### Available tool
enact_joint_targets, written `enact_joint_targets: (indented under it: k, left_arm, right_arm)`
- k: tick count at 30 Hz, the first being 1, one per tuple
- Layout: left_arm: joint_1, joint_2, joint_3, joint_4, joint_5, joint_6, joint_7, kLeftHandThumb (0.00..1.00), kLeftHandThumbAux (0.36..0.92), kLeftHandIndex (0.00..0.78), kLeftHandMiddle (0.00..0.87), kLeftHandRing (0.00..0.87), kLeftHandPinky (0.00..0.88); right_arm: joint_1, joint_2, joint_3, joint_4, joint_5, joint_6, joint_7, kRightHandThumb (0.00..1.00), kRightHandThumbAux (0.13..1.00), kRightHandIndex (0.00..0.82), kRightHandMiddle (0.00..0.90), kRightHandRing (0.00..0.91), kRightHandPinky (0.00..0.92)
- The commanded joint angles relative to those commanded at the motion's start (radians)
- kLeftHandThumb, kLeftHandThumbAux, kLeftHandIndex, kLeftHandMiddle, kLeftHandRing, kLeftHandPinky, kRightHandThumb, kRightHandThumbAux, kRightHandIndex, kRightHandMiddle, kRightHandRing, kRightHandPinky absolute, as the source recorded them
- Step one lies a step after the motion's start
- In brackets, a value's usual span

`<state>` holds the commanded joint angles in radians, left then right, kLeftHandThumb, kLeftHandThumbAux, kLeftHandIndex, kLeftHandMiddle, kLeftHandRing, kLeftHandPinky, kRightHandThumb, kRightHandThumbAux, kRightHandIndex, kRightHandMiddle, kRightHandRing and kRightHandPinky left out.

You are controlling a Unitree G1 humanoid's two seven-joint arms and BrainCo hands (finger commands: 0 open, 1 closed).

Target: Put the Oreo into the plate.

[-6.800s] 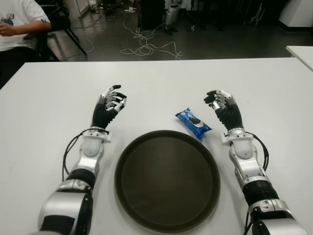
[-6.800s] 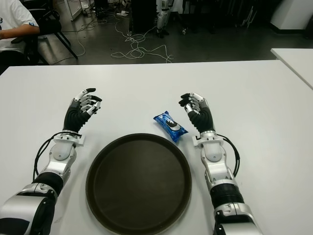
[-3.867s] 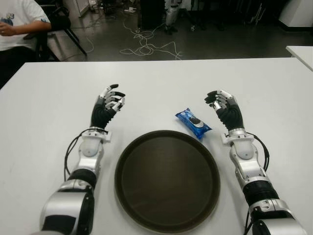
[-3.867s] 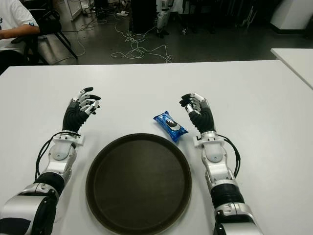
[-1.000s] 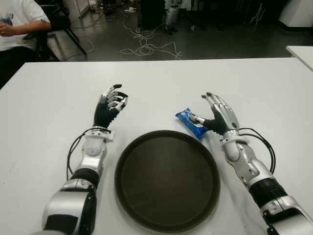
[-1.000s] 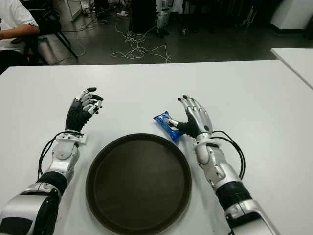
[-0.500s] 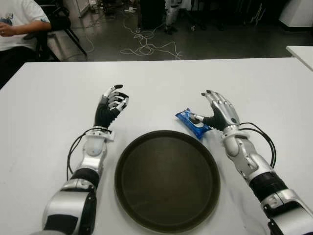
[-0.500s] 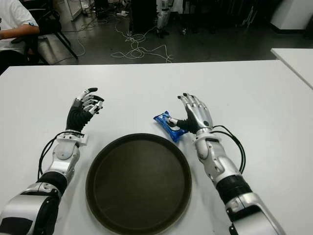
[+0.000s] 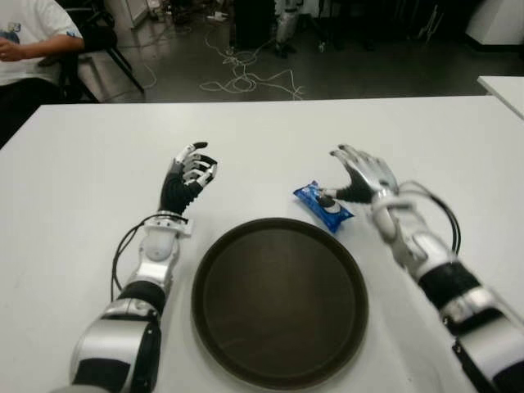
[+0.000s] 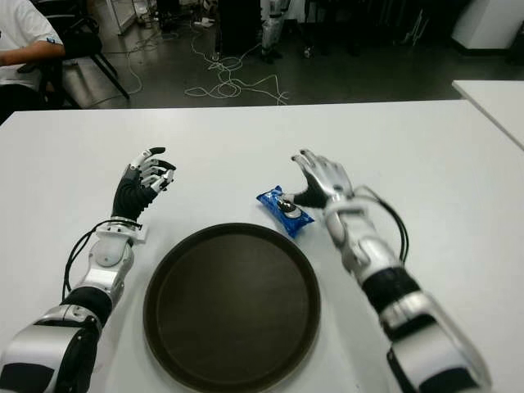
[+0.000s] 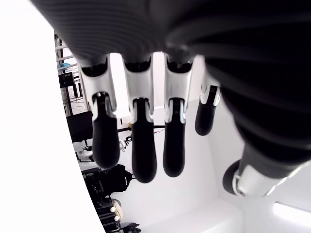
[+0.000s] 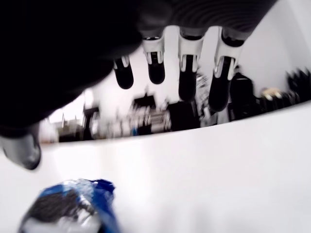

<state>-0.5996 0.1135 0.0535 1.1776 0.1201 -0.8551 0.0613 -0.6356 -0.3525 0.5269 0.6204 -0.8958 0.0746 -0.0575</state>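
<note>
The right hand (image 9: 361,178), fingers spread and holding nothing, hovers right of centre with its thumb over the Oreo (image 9: 322,205). The pack lies on the bench (image 9: 82,164) just left of that hand, long axis running upper left to lower right, beside the plate (image 9: 278,299) rim. The left hand (image 9: 187,180), loosely curled and empty, is well apart, left of centre.

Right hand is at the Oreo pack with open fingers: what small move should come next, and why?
Probably close the right hand on the Oreo pack. Its fingers are spread above the pack and its thumb is by the pack's middle, but nothing is grasped. The pack lies on the table just beyond the plate.
</note>
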Motion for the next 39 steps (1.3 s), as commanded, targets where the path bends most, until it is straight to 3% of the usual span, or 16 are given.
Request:
enact_joint_targets:
  k: [10,20,31,39]
  left_arm:
    - [0.004,-0.005,0.009,-0.010,-0.023,-0.010,-0.021,0.449,0.623,0.220,0.407,0.469,0.539]
    - [0.009,-0.003,0.006,-0.017,-0.018,-0.011,-0.013,0.436,0.621,0.214,0.393,0.467,0.531]
    - [0.011,-0.002,0.006,-0.014,-0.020,-0.007,-0.024,0.468,0.633,0.220,0.421,0.487,0.556]
    - [0.011,-0.001,0.004,-0.015,-0.015,-0.005,-0.018,0.430,0.614,0.216,0.429,0.484,0.555]
  right_arm:
    - [-0.023,0.024,0.049,-0.050,-0.028,0.047,0.096,0.159,0.484,0.019,0.076,0.164,0.311]
    - [-0.017,0.043,0.069,-0.054,-0.053,0.092,0.088,0.168,0.495,0.023,0.080,0.176,0.306]
    - [0.006,0.044,0.087,-0.091,-0.062,0.107,0.067,0.155,0.502,0.039,0.089,0.187,0.288]
    - [0.015,0.042,0.094,-0.109,-0.058,0.113,0.060,0.158,0.508,0.038,0.083,0.188,0.297]
